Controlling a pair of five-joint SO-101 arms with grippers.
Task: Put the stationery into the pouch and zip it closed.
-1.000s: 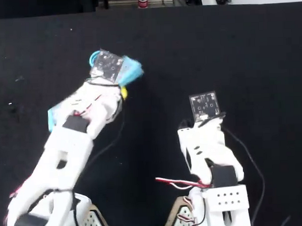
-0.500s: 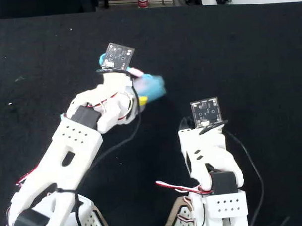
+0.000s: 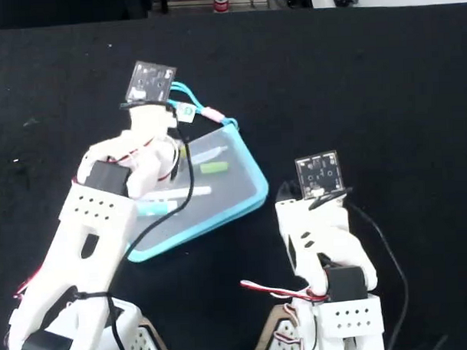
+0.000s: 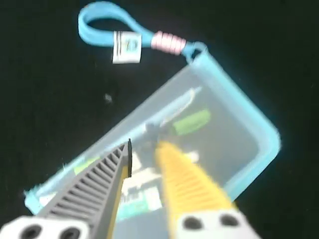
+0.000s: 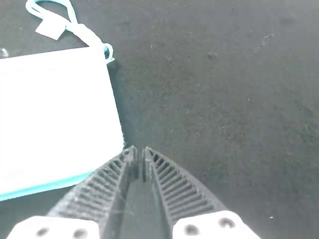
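A clear pouch (image 3: 230, 192) with a cyan rim lies flat on the black table, its cyan strap (image 3: 191, 107) trailing off one corner. Inside it are a green stick (image 3: 214, 167), a white pen (image 3: 208, 154) and another pen (image 3: 173, 195). My left gripper (image 4: 144, 147) hangs just over the pouch (image 4: 239, 134) with its grey and yellow fingers slightly apart. A small dark piece sits between the tips; I cannot tell what it is. My right gripper (image 5: 138, 155) is shut and empty, beside the pouch's (image 5: 55, 114) near corner.
The left arm (image 3: 104, 210) covers one end of the pouch. The right arm (image 3: 324, 233) stands to the right of it. Bare black table (image 3: 384, 100) stretches to the right and back. Objects line the table's far edge (image 3: 221, 2).
The left arm carried the bunched pouch rightward in the air, then swung back; the pouch now lies spread flat on the table. The right arm has barely moved.
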